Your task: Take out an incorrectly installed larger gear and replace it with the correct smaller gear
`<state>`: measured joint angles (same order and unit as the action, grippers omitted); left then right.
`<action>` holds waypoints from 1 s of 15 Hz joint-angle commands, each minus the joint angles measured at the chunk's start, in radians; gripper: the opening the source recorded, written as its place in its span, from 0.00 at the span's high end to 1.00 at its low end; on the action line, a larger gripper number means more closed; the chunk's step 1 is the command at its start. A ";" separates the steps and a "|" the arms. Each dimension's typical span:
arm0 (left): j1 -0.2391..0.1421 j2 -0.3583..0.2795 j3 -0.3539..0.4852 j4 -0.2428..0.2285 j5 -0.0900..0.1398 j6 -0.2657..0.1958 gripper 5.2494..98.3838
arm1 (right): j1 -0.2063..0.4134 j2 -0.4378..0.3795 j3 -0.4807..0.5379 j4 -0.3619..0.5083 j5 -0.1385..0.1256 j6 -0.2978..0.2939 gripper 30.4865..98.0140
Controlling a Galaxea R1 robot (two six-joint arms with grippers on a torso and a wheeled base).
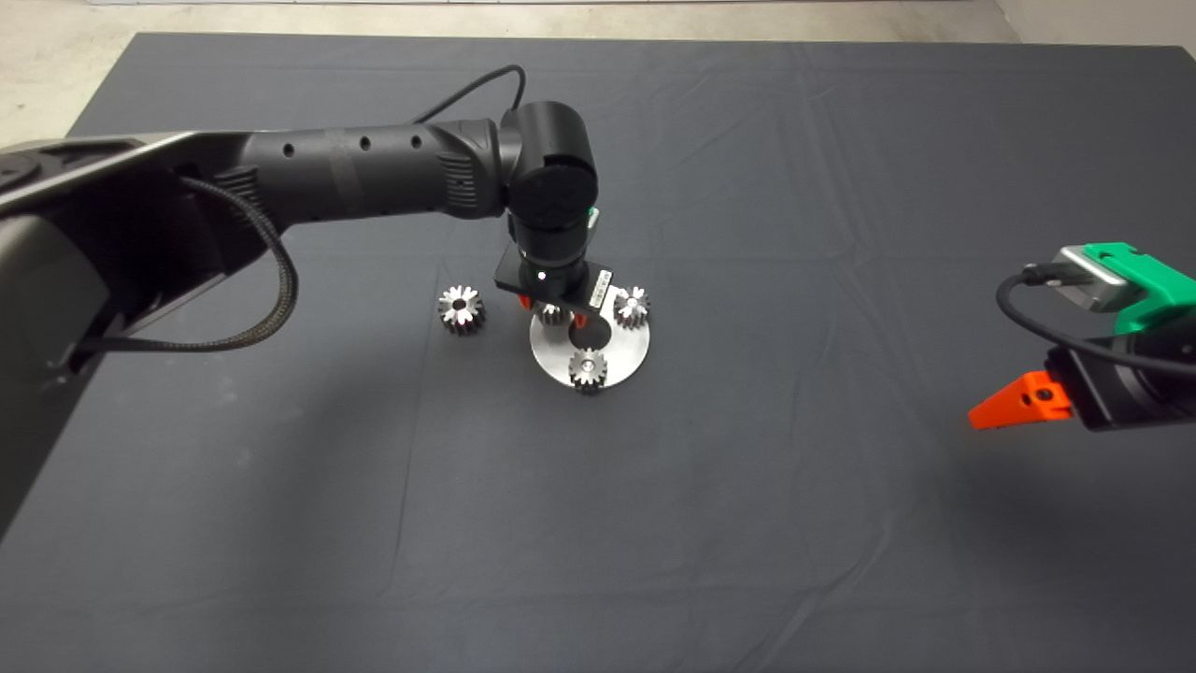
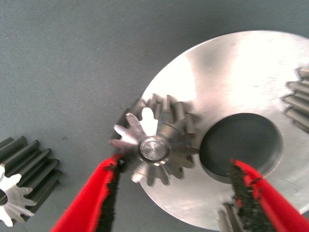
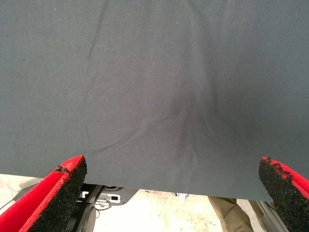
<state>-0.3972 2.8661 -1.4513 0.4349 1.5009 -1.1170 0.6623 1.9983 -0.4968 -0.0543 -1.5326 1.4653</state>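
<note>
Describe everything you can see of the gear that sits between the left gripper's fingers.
The gear is shiny silver metal, a spur gear with straight teeth all round, seated on a pin through its centre. It stands upright at the edge of the round metal plate, beside the plate's centre hole, some teeth overhanging the dark mat. The left gripper is open around it: one pad looks to be at its teeth, the other stands clear.

a dark mat (image 1: pixel 804 486) carries a round metal plate (image 1: pixel 628 360) and one loose gear (image 1: pixel 461 308).
</note>
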 commanded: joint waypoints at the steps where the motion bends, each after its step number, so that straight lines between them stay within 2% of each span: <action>1: -0.063 0.020 0.011 -0.022 0.010 0.005 0.47 | 0.020 0.015 0.000 0.028 -0.124 -0.003 0.06; 2: -0.074 0.017 0.011 -0.022 0.024 0.003 0.44 | 0.020 0.021 0.000 0.028 -0.124 -0.002 0.06; 4: -0.078 0.016 0.013 -0.022 0.027 0.005 0.43 | 0.020 0.021 -0.001 0.028 -0.124 -0.002 0.06; 7: -0.080 0.010 0.029 -0.036 0.027 -0.004 0.37 | 0.020 0.021 -0.001 0.028 -0.124 -0.002 0.06; 10: -0.103 0.006 0.059 -0.044 0.025 -0.017 0.30 | 0.019 0.018 -0.001 0.027 -0.124 -0.002 0.06; 12: -0.114 -0.029 0.111 -0.053 0.019 -0.079 0.26 | 0.019 0.018 -0.003 0.027 -0.124 -0.002 0.06; 15: -0.123 -0.110 0.227 -0.053 0.018 -0.144 0.23 | 0.019 0.010 -0.003 0.024 -0.124 -0.002 0.06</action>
<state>-0.4902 2.8362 -1.3371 0.4064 1.5116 -1.1967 0.6623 2.0143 -0.4987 -0.0543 -1.5328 1.4653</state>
